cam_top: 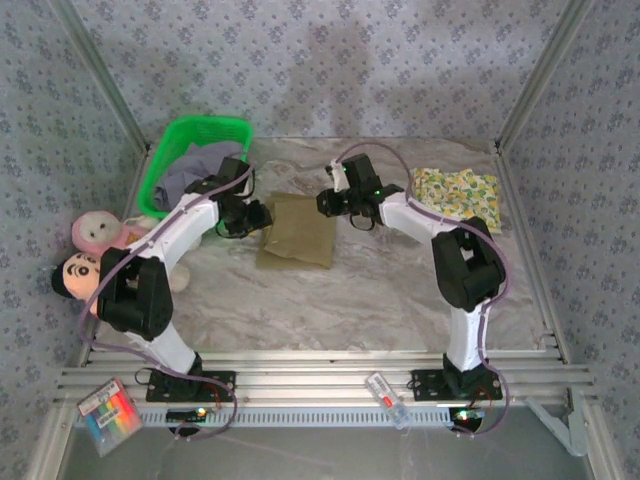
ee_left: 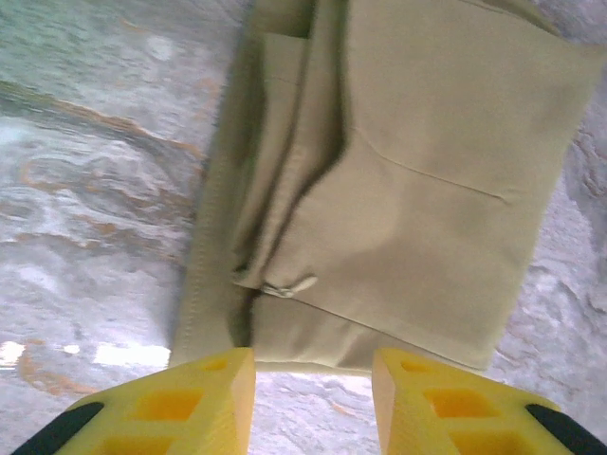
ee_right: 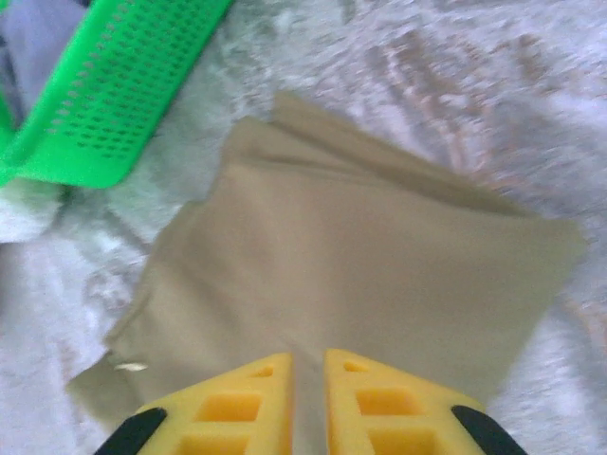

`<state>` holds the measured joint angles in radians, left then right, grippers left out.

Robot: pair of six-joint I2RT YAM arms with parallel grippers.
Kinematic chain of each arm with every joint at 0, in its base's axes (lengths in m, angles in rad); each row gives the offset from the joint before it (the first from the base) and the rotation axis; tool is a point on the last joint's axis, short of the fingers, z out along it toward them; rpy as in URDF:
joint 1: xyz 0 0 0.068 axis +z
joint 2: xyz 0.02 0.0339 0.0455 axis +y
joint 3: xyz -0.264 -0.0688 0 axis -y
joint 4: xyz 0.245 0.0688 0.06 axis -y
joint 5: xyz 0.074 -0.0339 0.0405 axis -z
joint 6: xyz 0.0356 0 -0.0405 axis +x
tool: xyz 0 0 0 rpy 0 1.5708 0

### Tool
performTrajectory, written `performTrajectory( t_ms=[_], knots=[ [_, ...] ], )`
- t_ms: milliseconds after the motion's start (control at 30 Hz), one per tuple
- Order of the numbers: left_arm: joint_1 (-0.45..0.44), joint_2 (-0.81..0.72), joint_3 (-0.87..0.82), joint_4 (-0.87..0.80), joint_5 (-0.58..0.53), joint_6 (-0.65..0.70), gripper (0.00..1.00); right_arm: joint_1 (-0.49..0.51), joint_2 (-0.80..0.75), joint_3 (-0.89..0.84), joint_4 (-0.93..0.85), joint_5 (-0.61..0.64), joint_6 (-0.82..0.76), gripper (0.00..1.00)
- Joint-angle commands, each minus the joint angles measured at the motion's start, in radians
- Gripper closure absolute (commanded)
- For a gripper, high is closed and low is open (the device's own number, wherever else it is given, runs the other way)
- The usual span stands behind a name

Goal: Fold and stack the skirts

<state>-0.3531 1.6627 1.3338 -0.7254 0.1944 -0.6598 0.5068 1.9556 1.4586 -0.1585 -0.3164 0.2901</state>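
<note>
A plain olive-khaki skirt (cam_top: pixel 296 232) lies folded into a rectangle in the middle of the table. My left gripper (cam_top: pixel 262 216) sits at its left edge. In the left wrist view the left gripper (ee_left: pixel 313 374) is open, with bare table between the fingers and the skirt's hem (ee_left: pixel 427 190) just past the tips. My right gripper (cam_top: pixel 325 205) is at the skirt's upper right edge. In the right wrist view the right gripper (ee_right: pixel 310 365) is nearly closed above the khaki cloth (ee_right: pixel 360 246). A yellow-green floral skirt (cam_top: pixel 458 193) lies folded at the back right. A lavender-grey skirt (cam_top: pixel 190 170) sits in the basket.
A green plastic basket (cam_top: pixel 195 140) stands at the back left, close to the left arm; its corner (ee_right: pixel 114 95) is in the right wrist view. Two plush dolls (cam_top: pixel 95 232) lie at the left edge. A colourful packet (cam_top: pixel 108 415) rests on the front rail.
</note>
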Motion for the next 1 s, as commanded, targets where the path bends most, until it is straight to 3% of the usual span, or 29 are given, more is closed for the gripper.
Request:
performTrajectory(
  t_ms=[0,67,367,567,667,800,900,967],
  knots=[
    [-0.04,0.06,0.05,0.055,0.086,-0.04,0.63,0.001,0.105,0.12,-0.114,0.026,-0.071,0.92],
    [-0.06,0.11,0.062,0.117,0.128,-0.077,0.65,0.0,0.173,0.212,-0.183,0.03,-0.108,1.0],
    [-0.084,0.307,0.104,0.197,0.137,-0.165,0.72,-0.007,0.451,0.588,-0.525,0.035,-0.138,1.0],
    [-0.061,0.316,-0.013,0.187,0.102,-0.149,0.71,-0.03,0.556,0.698,-0.741,0.222,-0.022,1.0],
    [-0.061,0.339,-0.037,0.156,0.104,-0.104,0.71,-0.047,0.511,0.577,-0.761,0.248,0.01,1.0],
    [-0.054,0.356,0.005,0.095,0.064,-0.004,0.68,-0.04,0.294,0.178,-0.546,0.232,0.148,1.0],
    [-0.032,0.361,0.06,0.053,0.056,0.081,0.65,0.003,0.049,-0.159,-0.245,0.107,0.382,1.0],
    [-0.021,0.356,0.103,0.0,0.065,0.136,0.64,0.053,-0.09,-0.345,0.004,0.028,0.528,0.92]
  ],
)
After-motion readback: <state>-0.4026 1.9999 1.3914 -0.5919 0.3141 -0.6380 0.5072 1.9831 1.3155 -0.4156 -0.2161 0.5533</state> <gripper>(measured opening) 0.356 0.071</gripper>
